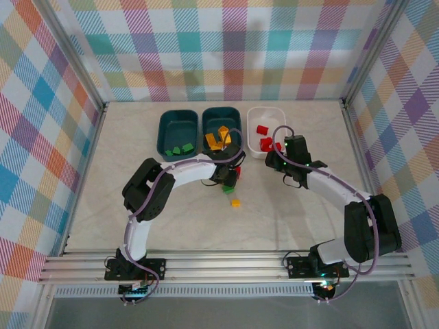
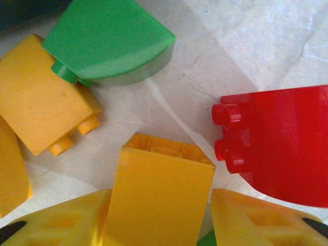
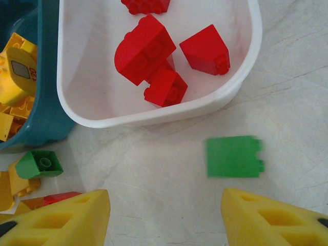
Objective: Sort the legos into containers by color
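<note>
In the left wrist view an upright yellow lego [image 2: 159, 197] stands between my left gripper's fingers [image 2: 56, 220], which are closing on it. Around it on the table lie a green lego [image 2: 110, 41], a red lego [image 2: 279, 143] and another yellow one [image 2: 43, 100]. From above, the left gripper [image 1: 232, 177] hangs over this small pile in front of the middle teal container [image 1: 206, 120]. My right gripper [image 3: 165, 218] is open and holds nothing, just in front of the white container [image 3: 246, 77], which has red legos [image 3: 146, 51] in it. A blurred green lego [image 3: 234, 157] shows on the table ahead of the right finger.
The left teal container [image 1: 163, 130] holds green legos [image 1: 181, 149] and the middle one holds yellow legos [image 1: 218, 139]. A lone yellow lego [image 1: 235, 203] lies nearer the arms. Checked walls close off the table at the back and both sides.
</note>
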### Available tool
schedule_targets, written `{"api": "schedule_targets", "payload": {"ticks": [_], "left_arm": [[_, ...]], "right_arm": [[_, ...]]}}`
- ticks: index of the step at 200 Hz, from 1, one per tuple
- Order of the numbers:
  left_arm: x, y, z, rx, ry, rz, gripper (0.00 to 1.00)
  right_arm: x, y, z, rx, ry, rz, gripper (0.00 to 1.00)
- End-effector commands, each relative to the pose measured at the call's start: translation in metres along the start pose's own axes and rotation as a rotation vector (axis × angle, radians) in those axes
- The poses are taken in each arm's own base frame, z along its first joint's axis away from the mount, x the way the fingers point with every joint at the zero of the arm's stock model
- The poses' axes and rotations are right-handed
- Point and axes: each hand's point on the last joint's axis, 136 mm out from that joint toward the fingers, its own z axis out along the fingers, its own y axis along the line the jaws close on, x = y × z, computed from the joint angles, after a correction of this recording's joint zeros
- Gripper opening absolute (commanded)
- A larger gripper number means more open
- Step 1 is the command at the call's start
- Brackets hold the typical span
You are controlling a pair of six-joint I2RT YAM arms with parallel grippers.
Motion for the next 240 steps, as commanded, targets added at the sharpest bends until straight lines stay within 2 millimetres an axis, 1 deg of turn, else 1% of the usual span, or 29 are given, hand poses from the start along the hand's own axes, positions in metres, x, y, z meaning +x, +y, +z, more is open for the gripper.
{"api": "schedule_targets", "payload": {"ticks": [1, 42, 73, 87, 140, 156, 170, 185, 201, 215, 223, 240], "left_arm": [[-0.003, 0.001, 0.002, -0.039, -0.001, 0.037, 0.48], [-0.007, 0.000, -0.001, -0.037, -0.011, 0.046, 0.36], [-0.010, -0.001, -0.010, -0.026, -0.022, 0.044, 0.24], [-0.011, -0.004, -0.021, -0.008, -0.031, 0.044, 0.21], [-0.019, -0.007, -0.071, 0.024, -0.097, 0.052, 0.19], [-0.030, 0.001, -0.089, -0.006, -0.148, 0.045, 0.19], [-0.047, 0.012, -0.100, -0.051, -0.190, 0.038, 0.20], [-0.068, 0.028, -0.098, -0.075, -0.191, -0.002, 0.20], [-0.093, 0.044, -0.084, -0.087, -0.167, -0.055, 0.19], [-0.109, 0.058, -0.068, -0.110, -0.126, -0.094, 0.19], [-0.116, 0.062, -0.060, -0.108, -0.103, -0.105, 0.19], [-0.130, 0.069, -0.048, -0.072, -0.076, -0.147, 0.20]], "right_arm": [[0.004, 0.001, 0.004, -0.009, 0.001, -0.004, 0.59], [0.002, -0.005, 0.004, 0.019, -0.021, -0.002, 0.59], [0.003, -0.011, 0.007, 0.047, -0.024, 0.004, 0.60], [0.004, -0.012, 0.009, 0.054, -0.026, 0.006, 0.60], [0.005, -0.014, 0.012, 0.059, -0.027, 0.007, 0.60], [0.004, -0.014, 0.013, 0.061, -0.031, 0.007, 0.60], [0.005, -0.015, 0.014, 0.061, -0.033, 0.008, 0.60], [0.005, -0.015, 0.015, 0.056, -0.040, 0.009, 0.60], [0.007, -0.017, 0.018, 0.059, -0.045, 0.010, 0.60], [0.009, -0.019, 0.020, 0.065, -0.043, 0.010, 0.60], [0.009, -0.019, 0.020, 0.062, -0.046, 0.011, 0.60], [0.009, -0.017, 0.019, 0.049, -0.050, 0.014, 0.60]]}}
